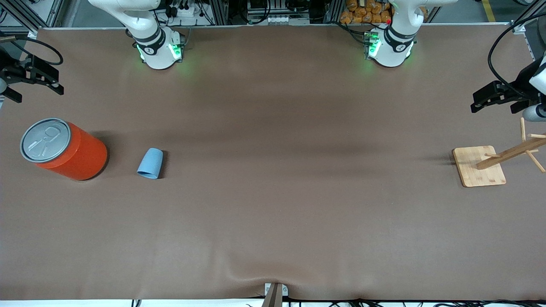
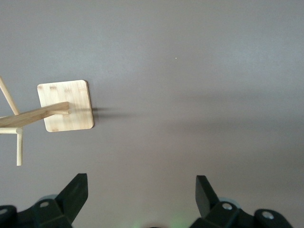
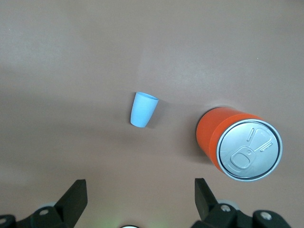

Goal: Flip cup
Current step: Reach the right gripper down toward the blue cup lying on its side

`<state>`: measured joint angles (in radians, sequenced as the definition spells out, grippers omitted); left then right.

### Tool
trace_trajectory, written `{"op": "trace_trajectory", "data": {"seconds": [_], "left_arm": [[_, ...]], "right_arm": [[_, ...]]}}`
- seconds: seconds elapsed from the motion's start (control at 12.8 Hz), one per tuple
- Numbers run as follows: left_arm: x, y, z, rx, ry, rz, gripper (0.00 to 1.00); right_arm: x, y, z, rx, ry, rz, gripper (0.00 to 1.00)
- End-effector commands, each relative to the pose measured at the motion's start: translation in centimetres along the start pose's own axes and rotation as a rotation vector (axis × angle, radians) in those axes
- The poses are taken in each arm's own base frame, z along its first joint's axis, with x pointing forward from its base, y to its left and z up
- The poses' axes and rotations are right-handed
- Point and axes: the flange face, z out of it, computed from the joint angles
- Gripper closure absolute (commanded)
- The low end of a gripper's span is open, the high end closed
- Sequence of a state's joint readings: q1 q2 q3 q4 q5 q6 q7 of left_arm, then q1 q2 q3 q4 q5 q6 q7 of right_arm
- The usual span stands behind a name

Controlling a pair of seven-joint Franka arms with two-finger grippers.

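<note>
- Cup (image 1: 150, 163), small and light blue, sits in the middle left of the front view, resting on the brown desk (image 1: 273, 204) toward the right arm's end; whether it stands or lies tilted cannot be told for sure, though its wider rim faces the front camera.
- Just beside the cup, closer to the frame's left edge, stands an orange can (image 1: 64, 149) with a grey pull-tab lid; the two are apart, not touching.
- Right gripper (image 1: 32, 76) hangs at the upper left edge of the front view, above the desk; the right wrist view shows its jaws spread wide and holding nothing, with the cup (image 3: 143, 109) and the can (image 3: 240, 142) below them.
- Left gripper (image 1: 497, 96) hangs at the upper right edge of the front view; its jaws too are wide apart and empty in the left wrist view.
- A wooden stand (image 1: 478, 166) with pegs on a square base sits at the middle right, well apart from the cup.
</note>
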<state>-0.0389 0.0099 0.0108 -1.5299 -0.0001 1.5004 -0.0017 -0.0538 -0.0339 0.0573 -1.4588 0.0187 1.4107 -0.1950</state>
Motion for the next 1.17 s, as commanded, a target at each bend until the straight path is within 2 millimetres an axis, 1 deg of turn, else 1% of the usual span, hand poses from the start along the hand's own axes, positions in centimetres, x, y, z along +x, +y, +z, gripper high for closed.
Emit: {"op": "trace_trajectory", "data": {"seconds": [0.0, 0.23, 0.47, 0.62, 0.7, 0.78, 0.86, 0.94, 1.02, 1.09], "left_arm": [[0.0, 0.1, 0.0, 0.002, 0.007, 0.001, 0.00], [0.0, 0.0, 0.1, 0.002, 0.004, 0.006, 0.00], [0.0, 0.1, -0.3, 0.000, 0.012, 0.009, 0.00], [0.0, 0.1, -0.4, 0.000, 0.013, 0.010, 0.00], [0.0, 0.1, -0.4, 0.000, 0.013, 0.010, 0.00], [0.0, 0.1, -0.4, 0.000, 0.013, 0.009, 0.00], [0.0, 0.1, -0.4, 0.000, 0.013, 0.009, 0.00], [0.0, 0.1, -0.4, 0.000, 0.013, 0.010, 0.00], [0.0, 0.1, -0.4, 0.000, 0.013, 0.009, 0.00], [0.0, 0.1, -0.3, 0.000, 0.012, 0.009, 0.00]], "right_arm": [[-0.1, 0.2, -0.3, 0.013, -0.001, -0.011, 0.00], [-0.1, 0.3, -0.3, 0.013, -0.001, -0.009, 0.00], [0.3, 0.1, 0.2, 0.018, -0.010, -0.013, 0.00], [1.3, 0.1, 1.6, 0.022, -0.036, -0.025, 0.00], [2.9, 0.5, 4.3, 0.025, -0.083, -0.025, 0.00], [4.4, 1.4, 7.6, 0.041, -0.142, -0.013, 0.00], [5.5, 2.1, 10.1, 0.064, -0.184, -0.010, 0.00], [6.0, 2.3, 11.1, 0.057, -0.195, -0.010, 0.00], [7.0, 2.7, 13.3, 0.061, -0.229, -0.009, 0.00], [7.2, 3.1, 14.8, 0.081, -0.256, 0.007, 0.00]]}}
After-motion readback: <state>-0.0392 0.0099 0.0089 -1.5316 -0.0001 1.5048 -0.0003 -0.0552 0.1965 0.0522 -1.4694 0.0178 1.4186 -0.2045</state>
